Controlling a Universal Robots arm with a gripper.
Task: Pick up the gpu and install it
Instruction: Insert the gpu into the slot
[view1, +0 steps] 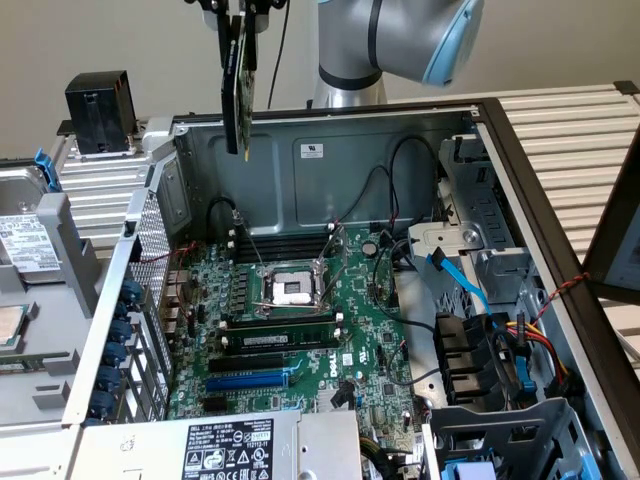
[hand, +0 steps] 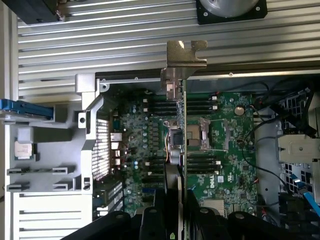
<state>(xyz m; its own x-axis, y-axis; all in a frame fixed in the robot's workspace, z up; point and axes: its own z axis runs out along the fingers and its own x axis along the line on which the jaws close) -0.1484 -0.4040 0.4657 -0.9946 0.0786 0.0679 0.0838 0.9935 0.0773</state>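
Note:
The gpu (view1: 238, 85) hangs edge-down high above the back left corner of the open computer case (view1: 330, 150), near the top of the exterior view. My gripper (view1: 243, 8) is shut on its upper end. In the wrist view the gpu (hand: 176, 150) appears edge-on, running out from between my fingers (hand: 145, 222), with its metal bracket (hand: 184, 57) at the far end. Below it lies the green motherboard (view1: 300, 330) with a blue expansion slot (view1: 248, 380) towards the front.
The CPU socket (view1: 290, 290) sits mid-board, with a black memory stick (view1: 275, 342) just in front. A grey power supply with a label (view1: 230, 445) lies at the front. Cables and drive bays (view1: 490, 340) crowd the exterior view's right. A black block (view1: 100, 110) stands outside the case.

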